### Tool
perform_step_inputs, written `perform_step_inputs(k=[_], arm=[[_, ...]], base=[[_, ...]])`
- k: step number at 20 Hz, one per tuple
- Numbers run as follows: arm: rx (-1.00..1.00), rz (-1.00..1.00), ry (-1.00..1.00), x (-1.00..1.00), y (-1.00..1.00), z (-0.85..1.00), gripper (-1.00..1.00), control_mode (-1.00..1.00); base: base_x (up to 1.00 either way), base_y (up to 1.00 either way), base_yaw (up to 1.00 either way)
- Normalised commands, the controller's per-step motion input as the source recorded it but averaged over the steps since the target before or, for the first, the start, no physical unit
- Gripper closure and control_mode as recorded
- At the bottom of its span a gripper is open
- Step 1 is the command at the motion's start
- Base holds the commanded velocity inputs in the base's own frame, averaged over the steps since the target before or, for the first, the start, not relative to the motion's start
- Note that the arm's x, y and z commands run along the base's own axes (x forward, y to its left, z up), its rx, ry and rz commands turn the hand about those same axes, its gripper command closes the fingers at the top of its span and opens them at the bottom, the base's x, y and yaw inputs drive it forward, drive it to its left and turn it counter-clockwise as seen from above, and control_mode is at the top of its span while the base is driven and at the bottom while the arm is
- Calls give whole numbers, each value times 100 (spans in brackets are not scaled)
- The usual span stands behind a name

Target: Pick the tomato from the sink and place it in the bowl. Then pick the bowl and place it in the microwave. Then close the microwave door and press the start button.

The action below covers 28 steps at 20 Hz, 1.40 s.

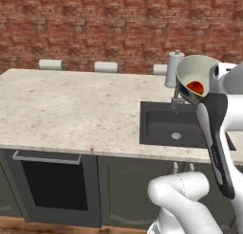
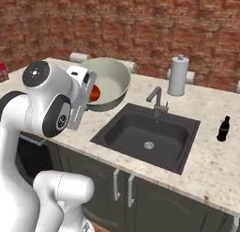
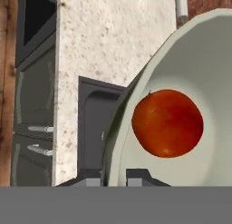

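Even, soft rendered light, moderately bright; no clear single source; the counter [image 1: 71, 110] is pale and flatly lit, the sink [image 2: 145, 132] beside it dark with only faint shading on its walls; the brick wall [image 1: 95, 24] behind the counter looks soft and slightly blurred; the tomato [image 3: 167, 123] carries a dull highlight low on its skin; all edges coarse and low-resolution.
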Motion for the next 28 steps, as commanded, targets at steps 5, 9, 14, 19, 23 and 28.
perform_step_inputs(k=[5,9,14,19,23,28], arm=[[0,0,0,0,0,0,100,100],[0,0,0,0,0,0,100,100],[0,0,0,0,0,0,100,100],[0,0,0,0,0,0,100,100],[0,0,0,0,0,0,100,100],[0,0,0,0,0,0,100,100]], base=[[0,24,67],[0,26,62],[2,22,60],[12,11,57],[17,7,56],[25,2,56]])
